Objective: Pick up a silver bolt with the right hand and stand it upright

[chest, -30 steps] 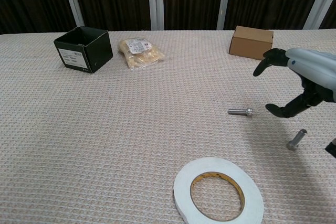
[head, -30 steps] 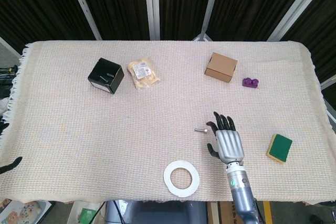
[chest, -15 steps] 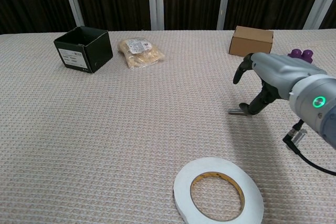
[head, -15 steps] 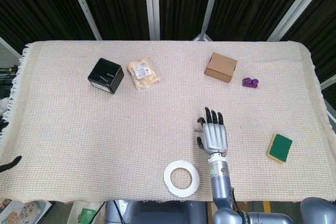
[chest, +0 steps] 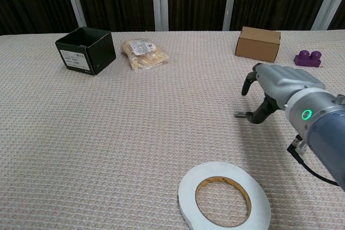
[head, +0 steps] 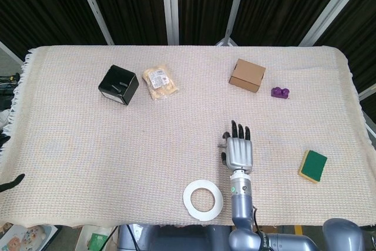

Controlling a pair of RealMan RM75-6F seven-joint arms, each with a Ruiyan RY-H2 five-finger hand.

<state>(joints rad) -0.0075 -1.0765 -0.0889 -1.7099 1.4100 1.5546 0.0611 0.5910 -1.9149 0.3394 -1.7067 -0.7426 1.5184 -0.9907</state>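
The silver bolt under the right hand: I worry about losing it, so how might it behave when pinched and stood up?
The silver bolt looks smooth and round, so it may roll or slip. Stood upright on the woven cloth, it could tip.

- Two silver metal bolts on the cloth, partly hidden by the hand and arm
- One black open-topped cardboard box (head: 118, 84)
- One clear packet of beige snacks (head: 160, 82)
- One closed brown cardboard box (head: 247, 75)
- One purple studded toy brick (head: 279, 92)
- One yellow sponge with green top (head: 312, 166)
- One white ring-shaped tape roll (head: 202, 200)
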